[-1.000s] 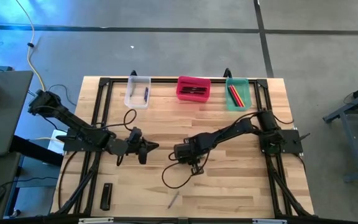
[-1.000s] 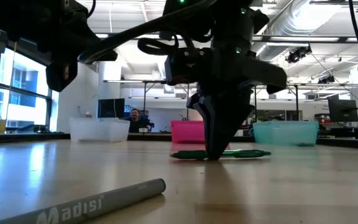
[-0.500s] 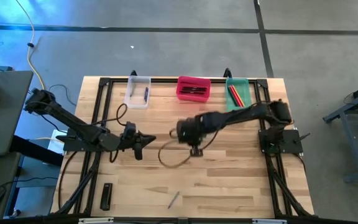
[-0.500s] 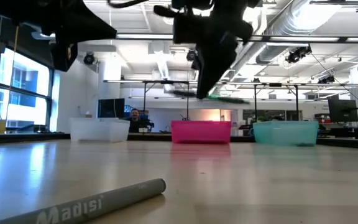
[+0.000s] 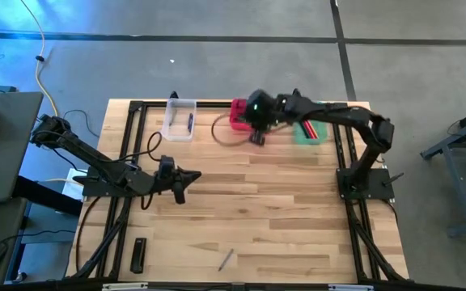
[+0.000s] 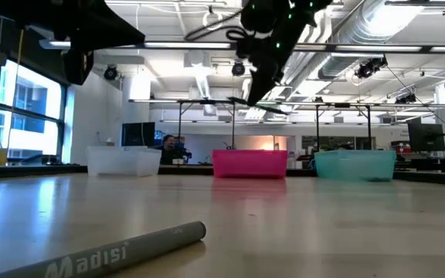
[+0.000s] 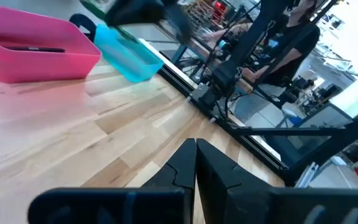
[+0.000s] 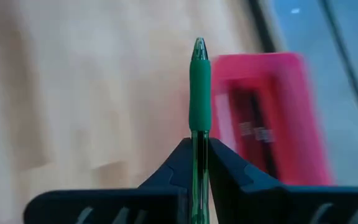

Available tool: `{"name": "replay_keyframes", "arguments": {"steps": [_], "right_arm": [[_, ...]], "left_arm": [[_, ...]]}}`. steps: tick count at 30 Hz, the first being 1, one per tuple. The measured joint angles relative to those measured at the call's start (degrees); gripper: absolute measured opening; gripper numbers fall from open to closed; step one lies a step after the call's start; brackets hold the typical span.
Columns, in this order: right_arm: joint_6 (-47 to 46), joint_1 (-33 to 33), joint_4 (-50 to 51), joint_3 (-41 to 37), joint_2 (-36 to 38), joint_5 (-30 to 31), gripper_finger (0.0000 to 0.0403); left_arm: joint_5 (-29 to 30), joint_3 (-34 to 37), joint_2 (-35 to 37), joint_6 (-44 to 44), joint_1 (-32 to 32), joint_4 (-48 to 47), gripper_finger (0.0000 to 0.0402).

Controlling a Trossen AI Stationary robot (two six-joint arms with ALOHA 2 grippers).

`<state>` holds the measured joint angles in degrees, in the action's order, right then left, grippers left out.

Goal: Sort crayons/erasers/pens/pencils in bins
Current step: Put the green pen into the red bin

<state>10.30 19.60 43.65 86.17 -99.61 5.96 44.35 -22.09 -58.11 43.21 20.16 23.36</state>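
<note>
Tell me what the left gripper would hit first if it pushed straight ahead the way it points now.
Probably nothing on the table: ahead of the shut left gripper lies bare wood, then the black frame rail at the table's edge. Depth is unclear.

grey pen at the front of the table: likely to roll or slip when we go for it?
Probably rolls: the grey pen looks like a smooth round barrel lying flat on the bare wooden table, with nothing beside it. It looks stiff and likely light. A pinch across the barrel should hold, as the right gripper does on the green pen.
</note>
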Motion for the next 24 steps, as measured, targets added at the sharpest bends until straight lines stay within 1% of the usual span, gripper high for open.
{"name": "replay_keyframes", "arguments": {"steps": [4,6,9,18,24], "right_arm": [[4.3,6.7,-5.8,0.0,-1.9,-0.5,0.0018],[5.8,9.6,-9.2,0.0,-3.6,-3.3,0.0018],[8.7,12.8,-11.2,0.0,-7.4,-6.8,0.0018],[18.3,18.1,-15.1,0.0,-16.4,-8.6,0.0018],[20.8,19.6,-17.1,0.0,-19.2,-10.8,0.0018]], "left_arm": [[2.1,0.0,0.0,0.1,0.0,0.0,0.0000],[3.2,0.0,-0.1,0.1,0.0,0.0,0.0000],[5.1,0.0,-0.1,0.1,0.0,0.0,0.0000],[10.4,0.0,-0.1,0.1,-0.5,-0.7,0.0000],[10.7,0.0,-0.1,0.1,-2.4,-1.3,0.0000]]}}
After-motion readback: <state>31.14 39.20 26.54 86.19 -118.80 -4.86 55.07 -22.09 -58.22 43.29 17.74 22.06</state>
